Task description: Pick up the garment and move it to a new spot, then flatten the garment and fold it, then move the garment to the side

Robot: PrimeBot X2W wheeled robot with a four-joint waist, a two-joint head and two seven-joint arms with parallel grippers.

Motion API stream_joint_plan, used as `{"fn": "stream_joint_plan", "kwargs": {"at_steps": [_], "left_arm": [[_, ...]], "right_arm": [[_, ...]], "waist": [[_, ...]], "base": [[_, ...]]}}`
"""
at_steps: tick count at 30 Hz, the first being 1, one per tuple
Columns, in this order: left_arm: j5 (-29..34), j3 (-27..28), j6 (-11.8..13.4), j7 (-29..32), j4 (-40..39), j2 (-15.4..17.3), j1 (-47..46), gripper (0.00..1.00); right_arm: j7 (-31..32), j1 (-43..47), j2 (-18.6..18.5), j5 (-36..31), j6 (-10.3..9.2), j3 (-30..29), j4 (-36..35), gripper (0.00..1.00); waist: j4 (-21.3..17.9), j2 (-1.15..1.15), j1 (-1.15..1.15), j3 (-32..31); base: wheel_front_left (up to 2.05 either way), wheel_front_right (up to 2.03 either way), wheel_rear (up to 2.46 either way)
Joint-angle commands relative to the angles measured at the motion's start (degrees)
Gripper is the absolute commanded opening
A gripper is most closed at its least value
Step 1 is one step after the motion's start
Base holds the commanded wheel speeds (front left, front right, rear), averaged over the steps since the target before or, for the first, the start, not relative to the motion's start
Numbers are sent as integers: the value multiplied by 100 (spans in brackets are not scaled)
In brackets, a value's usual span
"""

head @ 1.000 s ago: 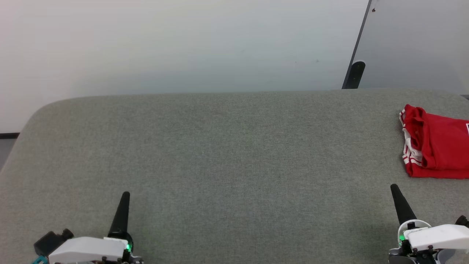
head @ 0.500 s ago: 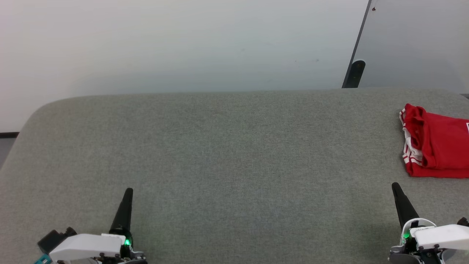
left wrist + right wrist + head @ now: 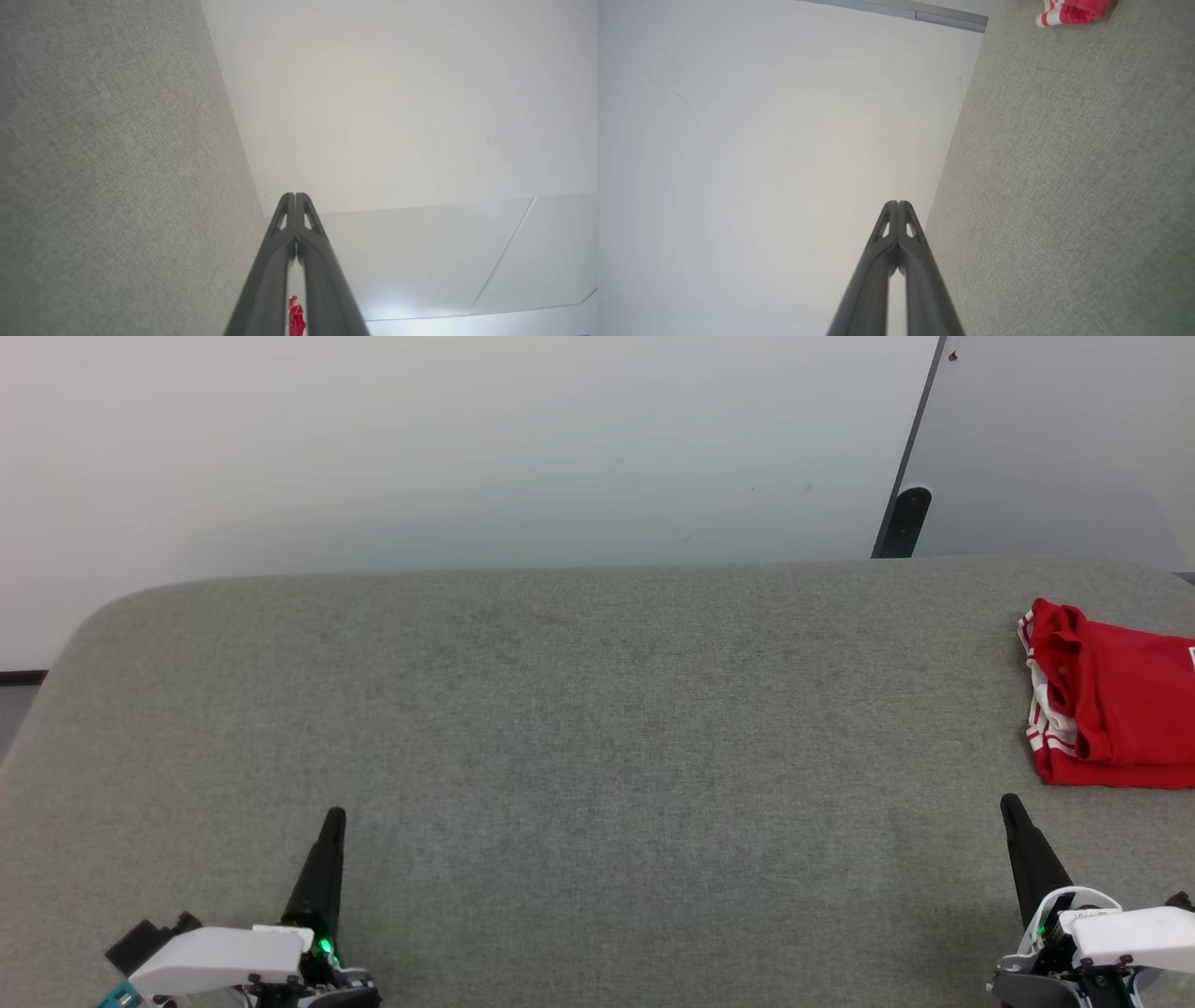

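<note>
Head view first: we've got the garment [image 3: 1111, 709] lying in a folded stack at the far right of the table [image 3: 597, 709]. The frame edge cuts it off, so we can't call its long axis for sure. The right gripper [image 3: 1008, 801] sits just this side of it and a bit to its left, jaws pressed together and empty. The left gripper [image 3: 332, 816] is well apart, way across the table, and also pinched closed on nothing.

Left wrist view: the fingers meet at the tip, and a sliver of red garment [image 3: 295, 317] peeks between them low down.

Right wrist view: closed fingers here too, with the garment [image 3: 1073, 11] in the top right corner, beyond the tips and off to the right.

So we reckon any reach is the right arm's job, forward and rightward.
</note>
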Motion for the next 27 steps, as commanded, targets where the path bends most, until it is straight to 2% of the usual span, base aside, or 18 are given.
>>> {"fn": "stream_joint_plan", "kwargs": {"at_steps": [1,18,27], "left_arm": [[-114,22,-17,35,2,-8,-76,0],[-689,49,-20,213,52,-79,-146,0],[-677,47,-20,213,50,-74,-142,0]], "right_arm": [[28,-58,15,124,-5,-39,-38,0],[167,-48,103,704,-6,-146,-84,0],[166,-47,99,688,-6,-140,-80,0]], "waist": [[0,0,0,2],[-3,0,0,25],[-3,0,0,25]], "base": [[0,0,0],[0,0,0],[0,0,0]]}}
